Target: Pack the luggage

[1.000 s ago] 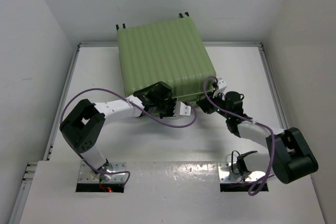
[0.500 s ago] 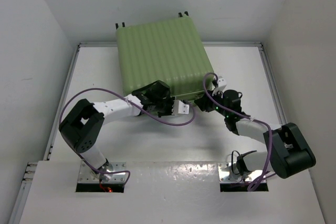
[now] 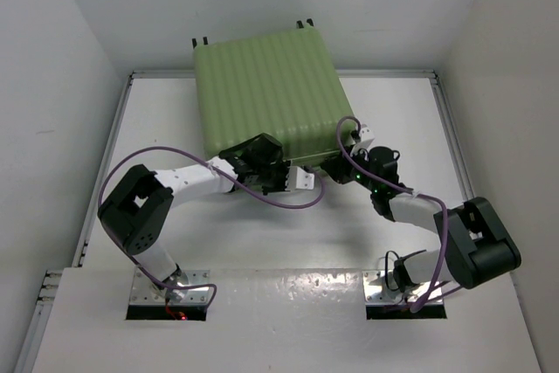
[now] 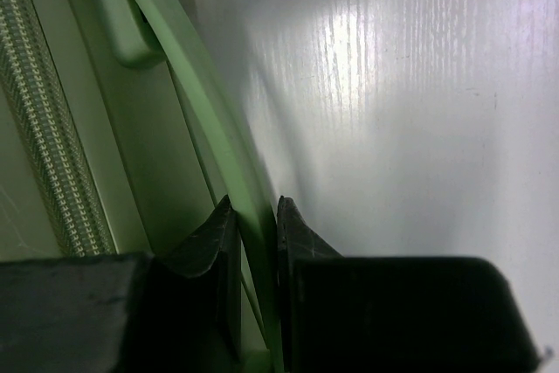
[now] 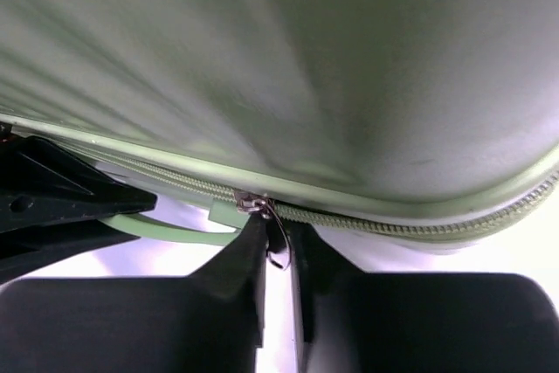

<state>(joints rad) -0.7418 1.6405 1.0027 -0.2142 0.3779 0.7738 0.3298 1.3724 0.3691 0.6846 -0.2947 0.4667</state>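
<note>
Right hand point(image 3: 332, 166) nearer luggage point(image 3: 266, 85) zipper pull point(image 5: 262, 207)

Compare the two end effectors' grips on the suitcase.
The left end effector pinches a flat green strap; the right end effector pinches the metal zipper pull. The left sits midway along the suitcase's near edge, the right nearer its right corner. Both are shut at that edge.
</note>
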